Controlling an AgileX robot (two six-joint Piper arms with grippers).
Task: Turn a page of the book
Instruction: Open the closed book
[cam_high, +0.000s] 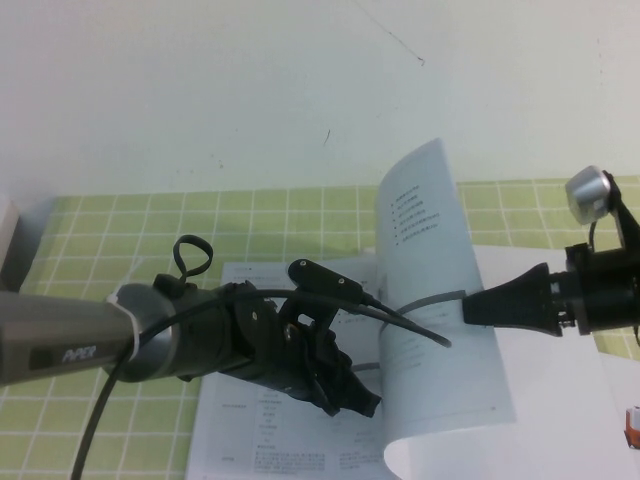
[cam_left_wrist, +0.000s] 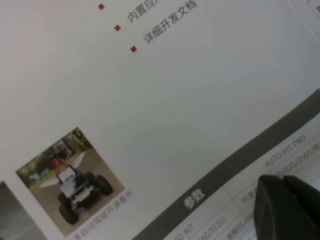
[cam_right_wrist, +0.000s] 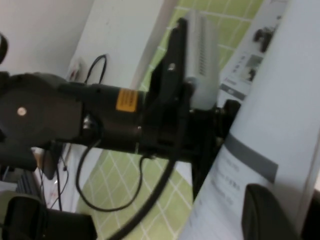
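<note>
The book (cam_high: 250, 440) lies open on the green checked mat. The page (cam_high: 430, 250) is lifted off it and stands curled, its printed side with text lines and a grey bar facing left. My right gripper (cam_high: 470, 305) is shut on the page's right edge at mid height; the right wrist view shows one finger (cam_right_wrist: 265, 215) against the page (cam_right_wrist: 260, 145). My left gripper (cam_high: 365, 405) is shut and rests tip-down on the book's left-hand sheet. In the left wrist view its fingers (cam_left_wrist: 287, 210) touch that sheet's table, near a small vehicle photo (cam_left_wrist: 70, 185).
The green checked mat (cam_high: 100, 250) covers the table up to the white back wall. A white sheet (cam_high: 560, 400) lies under the right arm, with a red-orange object (cam_high: 632, 425) at the right edge. A grey block (cam_high: 15, 240) stands at the far left.
</note>
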